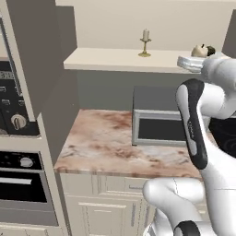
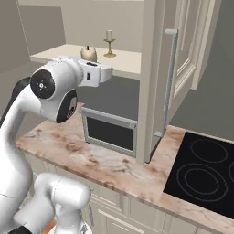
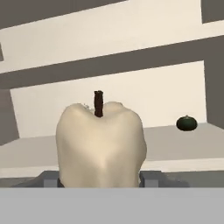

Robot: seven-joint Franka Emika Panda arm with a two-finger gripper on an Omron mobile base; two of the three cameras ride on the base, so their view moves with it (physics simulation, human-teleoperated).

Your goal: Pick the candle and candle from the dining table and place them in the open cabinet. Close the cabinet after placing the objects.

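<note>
Clamped on the stubby candle (image 3: 101, 144) — gripper (image 3: 100, 181) jaws pressed to either side of its cream wax body, dark wick up, held level in front of the open cabinet (image 2: 176, 59). Carried at shelf height, at the front edge of the cream shelf (image 1: 110, 61), near its right end in the left base view. Already parked further along that shelf: the candlestick candle (image 1: 145, 42), upright on its round brass foot, well apart from the one in hand. Also on the shelf, a small dark round thing (image 3: 187, 123) off to one side — worth steering away from. Best done by easing forward until the candle's base is fully over the shelf, not just the lip, then lowering until it rests flat before letting go; kept upright throughout so it does not topple on release. Straight back out afterwards, clear of the door's long bar handle (image 2: 170, 82), leaving room to swing the door shut. Below, the marbled counter (image 1: 101, 143).
</note>
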